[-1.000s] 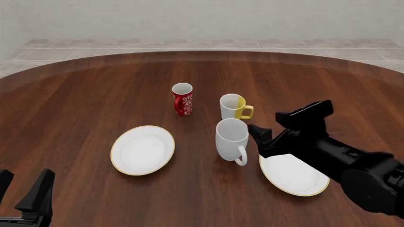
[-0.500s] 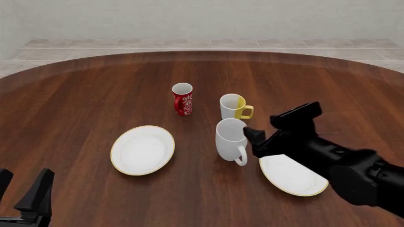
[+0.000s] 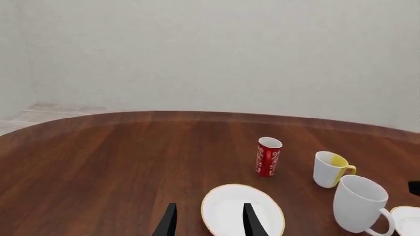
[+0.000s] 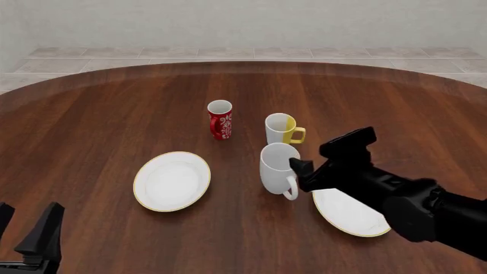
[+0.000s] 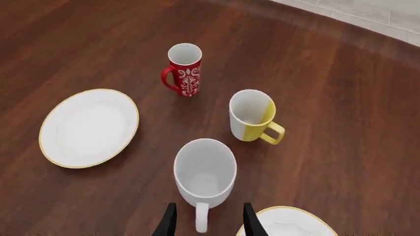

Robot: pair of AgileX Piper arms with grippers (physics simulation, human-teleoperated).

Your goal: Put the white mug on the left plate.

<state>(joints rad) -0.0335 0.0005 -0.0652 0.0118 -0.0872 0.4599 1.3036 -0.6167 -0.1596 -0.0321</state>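
Note:
The white mug [image 4: 277,167] stands upright mid-table, its loop handle turned toward the near side. It also shows in the right wrist view [image 5: 204,171] and the left wrist view [image 3: 357,203]. My right gripper [image 4: 301,171] is open just right of the mug, close to its handle. In the right wrist view the right gripper's [image 5: 208,207] fingers stand either side of the handle without closing on it. The left plate [image 4: 173,180], white with a gold rim, lies empty to the mug's left. My left gripper [image 4: 29,221] hangs open at the near left corner, well short of the plate [image 3: 226,199].
A red patterned cup [image 4: 220,120] and a white mug with a yellow side [image 4: 282,129] stand behind the white mug. The right plate [image 4: 348,214] lies under my right arm. The round table's far edge [image 4: 243,64] curves across the back.
My right gripper has slid left and slightly nearer, closing the gap to the white mug's handle. The left gripper, mugs and plates have not moved.

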